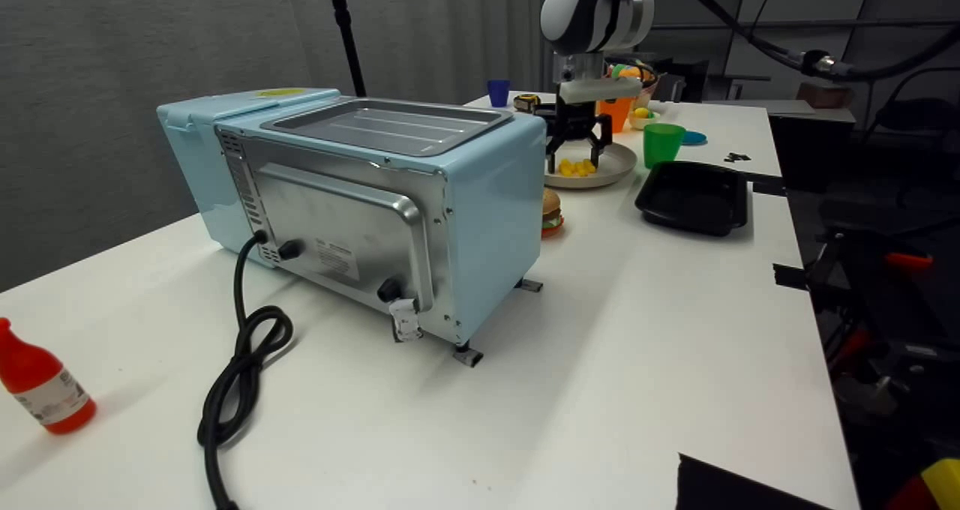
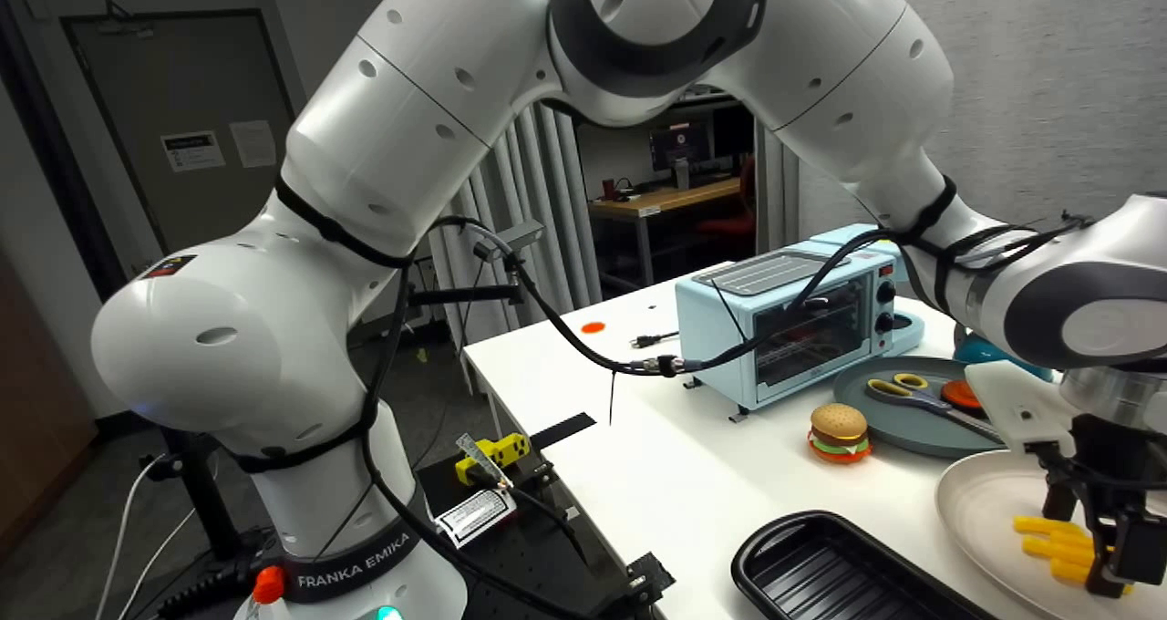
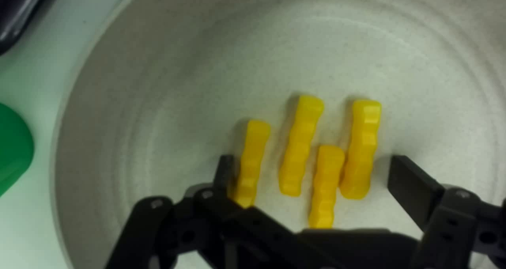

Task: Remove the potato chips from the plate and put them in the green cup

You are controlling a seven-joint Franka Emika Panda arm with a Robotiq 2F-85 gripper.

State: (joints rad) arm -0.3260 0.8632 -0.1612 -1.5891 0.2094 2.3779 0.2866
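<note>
The potato chips [image 3: 301, 142] are several yellow, wavy sticks lying on the plate; they also show in both exterior views [image 1: 576, 168] [image 2: 1058, 545]. The plate [image 3: 189, 63] is round, shallow and cream-white, seen in both exterior views [image 1: 616, 166] [image 2: 971, 501]. My gripper [image 3: 314, 172] is open and low over the plate, its fingers on either side of the chips [image 1: 574, 160] [image 2: 1083, 547]. The left finger in the wrist view is close beside one stick and partly covers it. The green cup [image 1: 663, 146] stands beside the plate, and its edge shows in the wrist view [image 3: 14, 146].
A black tray [image 1: 694, 199] lies near the plate and cup. A toy burger [image 2: 839, 433] and a grey plate with scissors [image 2: 912, 365] lie near the toaster oven [image 2: 775, 319]. An orange container [image 1: 616, 114] and a blue cup [image 1: 498, 92] stand behind.
</note>
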